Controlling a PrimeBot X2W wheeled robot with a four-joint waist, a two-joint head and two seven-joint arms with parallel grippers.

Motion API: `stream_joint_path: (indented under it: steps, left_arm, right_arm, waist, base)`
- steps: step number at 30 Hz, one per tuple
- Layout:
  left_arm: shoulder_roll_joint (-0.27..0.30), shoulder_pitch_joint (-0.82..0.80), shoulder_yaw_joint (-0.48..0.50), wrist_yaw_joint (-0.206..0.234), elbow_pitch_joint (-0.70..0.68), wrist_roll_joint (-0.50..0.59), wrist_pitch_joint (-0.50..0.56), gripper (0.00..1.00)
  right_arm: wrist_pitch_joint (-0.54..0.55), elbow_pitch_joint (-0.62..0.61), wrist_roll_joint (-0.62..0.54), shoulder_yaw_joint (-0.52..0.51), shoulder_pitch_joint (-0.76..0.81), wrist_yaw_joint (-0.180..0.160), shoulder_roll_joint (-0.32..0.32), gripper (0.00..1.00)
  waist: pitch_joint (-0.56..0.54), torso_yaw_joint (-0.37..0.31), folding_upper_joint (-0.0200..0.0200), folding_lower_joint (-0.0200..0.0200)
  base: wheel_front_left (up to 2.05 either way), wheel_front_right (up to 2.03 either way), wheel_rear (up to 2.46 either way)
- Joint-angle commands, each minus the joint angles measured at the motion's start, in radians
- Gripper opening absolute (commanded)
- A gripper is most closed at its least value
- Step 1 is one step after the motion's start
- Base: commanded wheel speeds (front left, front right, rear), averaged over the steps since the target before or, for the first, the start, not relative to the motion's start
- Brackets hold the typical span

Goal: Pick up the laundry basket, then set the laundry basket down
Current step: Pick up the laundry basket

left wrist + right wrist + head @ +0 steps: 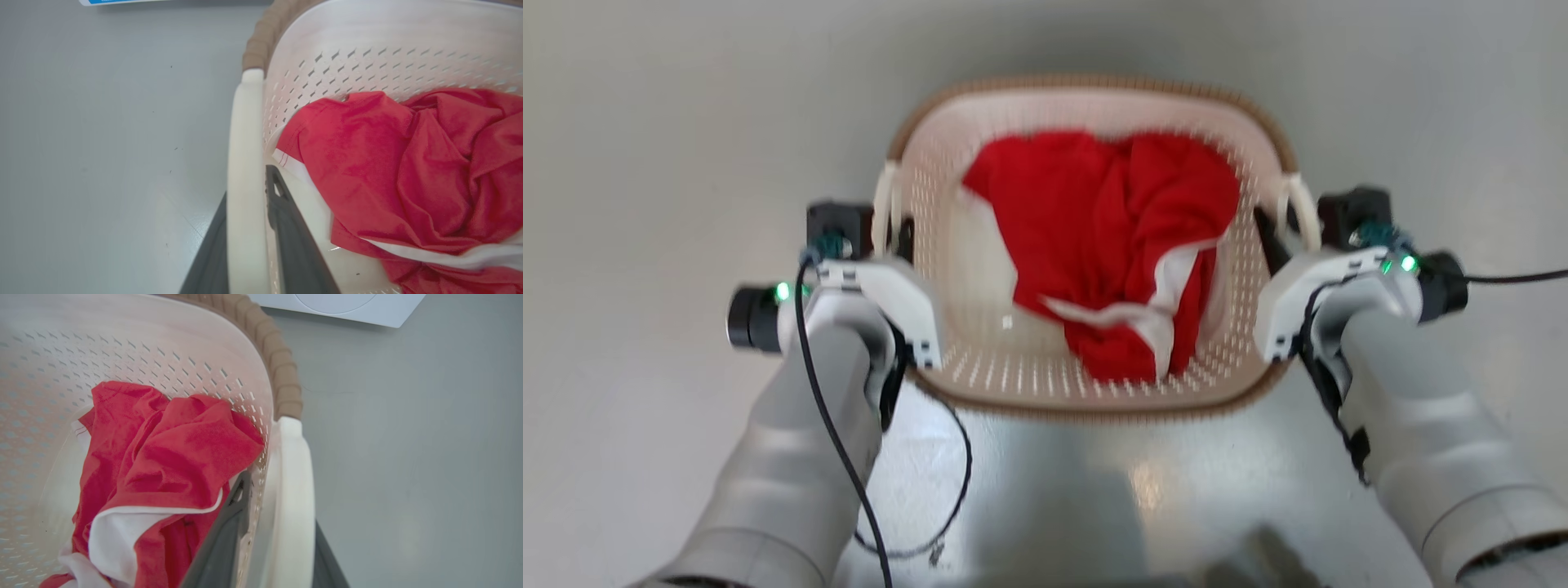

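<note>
the laundry basket point(1086, 94) is between the two arms over the grey floor point(645, 163), with a red garment point(1111, 237) inside. the left pincer point(892, 233) is clenched on the left handle point(244, 183) and the right pincer point(1278, 224) on the right handle point(292, 506). i cannot tell whether the basket touches the floor.

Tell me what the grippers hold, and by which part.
Both hold the laundry basket: the left gripper clamps its left white side handle, the right gripper its right handle.
</note>
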Motion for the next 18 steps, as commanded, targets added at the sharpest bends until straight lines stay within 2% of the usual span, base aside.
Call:
stream_joint_path:
  steps: [1,10,18]
  left_arm:
    - [0.039,0.044,0.002,-0.008,0.009,-0.015,-0.006,0.00]
    - [0.039,0.173,-0.065,-0.022,0.053,-0.121,-0.006,0.00]
    - [0.039,0.281,-0.137,-0.024,0.074,-0.195,0.007,0.00]
  right_arm:
    - [0.005,0.002,0.016,0.044,0.063,0.008,0.005,0.00]
    - [0.078,-0.020,0.188,0.235,0.171,0.008,0.006,0.00]
    - [0.142,-0.037,0.295,0.376,0.271,0.008,0.006,0.00]
  waist:
    - [-0.081,-0.009,0.0000,0.0000]
    - [-0.288,-0.012,0.0000,0.0000]
    - [-0.462,-0.002,0.0000,0.0000]
  base:
    - [0.00,0.00,0.00]
    - [0.00,0.00,0.00]
    - [0.00,0.00,0.00]
